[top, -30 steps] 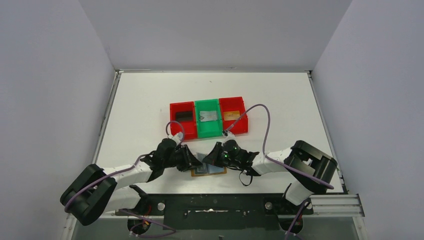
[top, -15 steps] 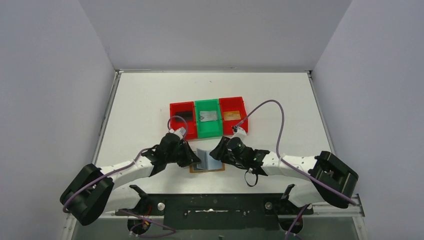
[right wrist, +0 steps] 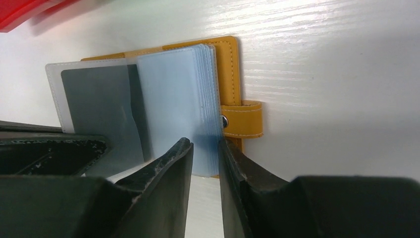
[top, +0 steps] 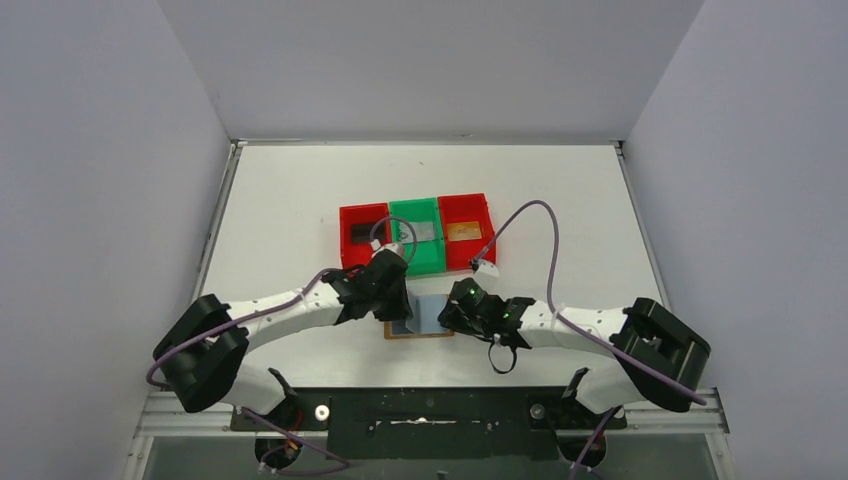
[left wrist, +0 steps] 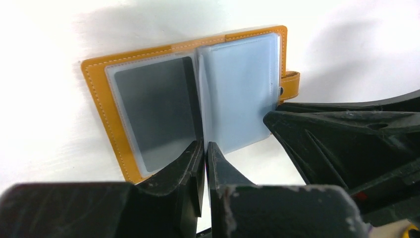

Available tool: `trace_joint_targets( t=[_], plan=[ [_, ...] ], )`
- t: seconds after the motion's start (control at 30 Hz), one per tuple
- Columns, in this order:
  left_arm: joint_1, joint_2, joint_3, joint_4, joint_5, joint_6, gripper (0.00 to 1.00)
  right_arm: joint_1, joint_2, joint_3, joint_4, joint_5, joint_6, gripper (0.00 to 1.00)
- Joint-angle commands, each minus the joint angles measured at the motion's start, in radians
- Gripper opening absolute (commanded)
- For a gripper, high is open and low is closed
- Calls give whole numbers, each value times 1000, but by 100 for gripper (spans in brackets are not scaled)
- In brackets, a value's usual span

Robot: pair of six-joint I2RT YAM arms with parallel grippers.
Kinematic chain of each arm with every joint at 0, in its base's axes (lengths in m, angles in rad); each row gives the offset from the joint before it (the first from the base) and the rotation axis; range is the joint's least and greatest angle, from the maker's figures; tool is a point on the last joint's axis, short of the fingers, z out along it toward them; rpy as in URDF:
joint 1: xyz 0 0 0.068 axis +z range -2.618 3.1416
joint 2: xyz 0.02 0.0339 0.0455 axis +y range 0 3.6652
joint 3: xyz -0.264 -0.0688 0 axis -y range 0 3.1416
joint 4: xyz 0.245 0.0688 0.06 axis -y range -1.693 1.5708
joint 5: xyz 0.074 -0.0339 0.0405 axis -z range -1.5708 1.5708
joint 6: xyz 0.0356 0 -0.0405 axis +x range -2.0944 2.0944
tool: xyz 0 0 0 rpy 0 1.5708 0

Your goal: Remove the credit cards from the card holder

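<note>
The tan-brown leather card holder [left wrist: 198,99] lies open on the white surface [top: 300,190], just in front of the red and green plastic bins [top: 415,235]. The left end effector [left wrist: 204,151] is pinched nearly shut at a pale blue-grey sleeve's [left wrist: 242,94] lower edge. The right end effector [right wrist: 205,148] is narrow, straddling the sleeve stack's edge. The risk: thin sleeves slip free, or the whole holder drags along. A dark card [left wrist: 158,109] shows inside the left sleeve.

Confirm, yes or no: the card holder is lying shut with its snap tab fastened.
No. The card holder lies open, sleeves spread, its snap tab hanging loose at the side.
</note>
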Motion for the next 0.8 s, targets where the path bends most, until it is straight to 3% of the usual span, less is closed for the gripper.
trace_joint_targets(
  t=[0.0, 0.2, 0.33, 0.5, 0.67, 0.77],
  plan=[
    [-58, 63, 131, -144, -130, 26, 9, -6, -4, 22, 17, 23, -24, 26],
    [-99, 126, 202, -117, -144, 3, 19, -8, -95, -26, -15, 102, 17, 25],
    [-104, 181, 222, -51, -81, 1, 24, -16, -203, -73, -74, 179, 76, 28],
    [-119, 224, 222, 61, 12, -1, 37, -24, -345, -156, -100, 230, 145, 30],
    [-124, 199, 206, 94, 26, -8, 42, -27, -454, -239, -39, 227, 160, 35],
    [-120, 152, 166, 121, 16, -10, 51, -29, -480, -254, -20, 217, 164, 38]
  ],
)
